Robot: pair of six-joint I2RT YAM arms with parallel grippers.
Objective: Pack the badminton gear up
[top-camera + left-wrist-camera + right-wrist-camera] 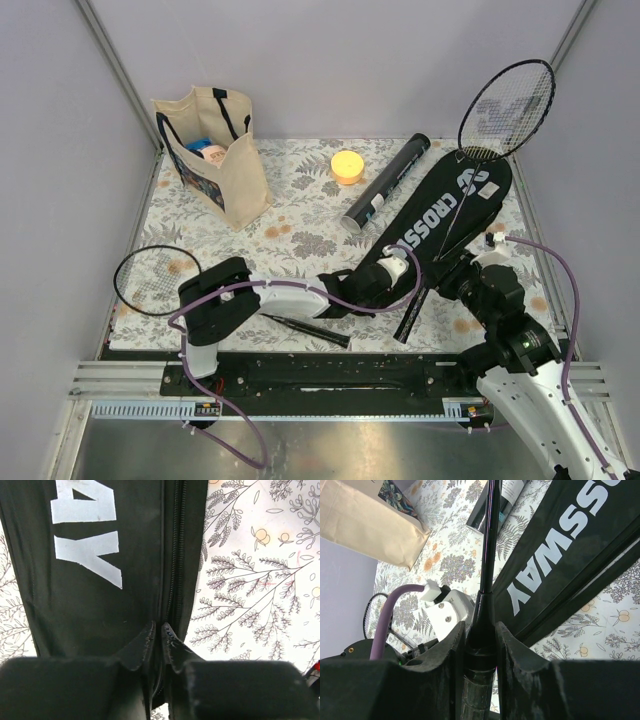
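Note:
The black "CROSSWAY" cover (445,215) lies on the flowered cloth at the right. My left gripper (397,262) is at its narrow end, the fingers pinched on the zip edge of the cover (100,605). One thin black racket (507,108) is held up above the cover with its head past the far end. My right gripper (435,272) is shut on this racket (489,545) where the shaft meets the handle. A second racket (150,280) rests at the near left. The long black tube (387,183) lies beside the cover.
A beige tote bag (210,150) stands at the far left corner. A small yellow round object (347,165) sits at the back middle. Grey walls close in the cloth on three sides. My left arm stretches across the near middle.

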